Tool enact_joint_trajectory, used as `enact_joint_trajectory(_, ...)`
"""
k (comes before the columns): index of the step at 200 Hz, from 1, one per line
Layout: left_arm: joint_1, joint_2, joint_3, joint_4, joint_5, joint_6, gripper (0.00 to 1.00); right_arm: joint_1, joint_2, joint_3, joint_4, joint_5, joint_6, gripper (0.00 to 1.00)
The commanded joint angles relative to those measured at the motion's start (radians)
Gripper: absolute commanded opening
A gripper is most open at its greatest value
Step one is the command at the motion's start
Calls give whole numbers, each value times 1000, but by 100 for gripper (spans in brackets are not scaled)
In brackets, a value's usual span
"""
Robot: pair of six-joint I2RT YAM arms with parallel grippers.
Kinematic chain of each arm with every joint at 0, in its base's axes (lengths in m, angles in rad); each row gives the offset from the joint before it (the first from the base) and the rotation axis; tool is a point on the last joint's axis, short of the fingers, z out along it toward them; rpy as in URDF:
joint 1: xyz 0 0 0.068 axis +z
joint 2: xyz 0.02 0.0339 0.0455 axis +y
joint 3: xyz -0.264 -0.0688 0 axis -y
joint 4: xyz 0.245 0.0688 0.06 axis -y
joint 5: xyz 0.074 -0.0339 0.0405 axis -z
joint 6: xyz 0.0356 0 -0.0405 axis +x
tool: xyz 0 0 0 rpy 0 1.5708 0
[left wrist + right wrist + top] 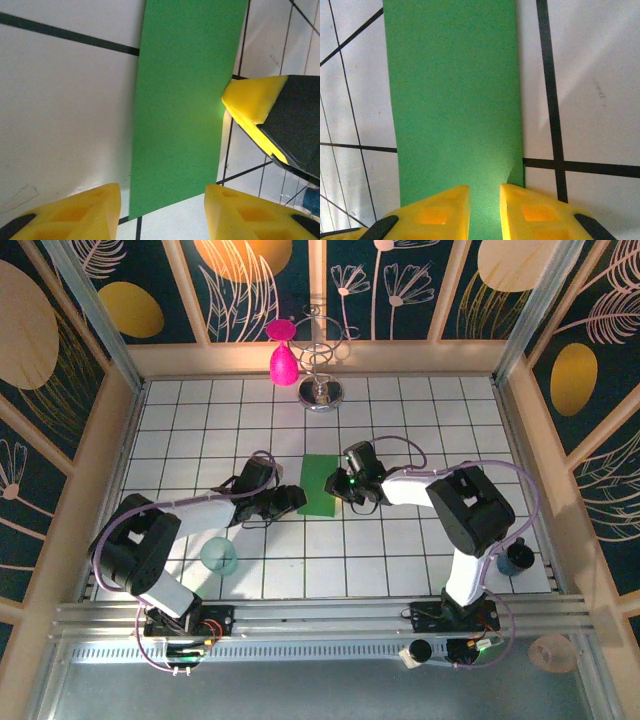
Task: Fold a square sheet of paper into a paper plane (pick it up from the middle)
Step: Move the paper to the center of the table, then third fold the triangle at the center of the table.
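Top external shows the green sheet of paper [320,485] lying flat on the white tiled table [400,540], near its middle, as an upright rectangle narrower than it is long (no longer a square outline). The left gripper [290,502] sits just beside the sheet's lower left corner, and the right gripper [347,486] is at its right edge, so the paper lies between the two. In the left wrist view the left arm's yellow fingers [85,210] stand wide apart, straddling the near end of the green strip with bare tile on either side; nothing is between them but the paper's end below. A yellow fingertip [252,102] of the right gripper meets the strip's far long edge there. In the right wrist view the right arm's fingers [440,210] are drawn close, with a thin slit of green between them, right over the paper's near edge; whether they actually pinch it I cannot tell. Well apart from the paper, a pink teardrop object [283,362] and a metal stand [322,392] sit at the far wall, a teal cup [220,556] near the left arm, and a dark cup [516,558] at the right.
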Motion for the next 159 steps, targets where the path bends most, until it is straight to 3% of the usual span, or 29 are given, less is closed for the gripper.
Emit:
enact_joint_trajectory(1, -7, 23, -10, -11, 18, -14, 45, -14, 24, 27, -22, -5, 32, 23)
enact_joint_trajectory(88, -8, 73, 15, 71, 120, -33, 31, -29, 36, -4, -12, -36, 52, 21)
enact_joint_trajectory(159, 32, 149, 106, 52, 115, 18, 30, -39, 15, -26, -5, -37, 43, 21)
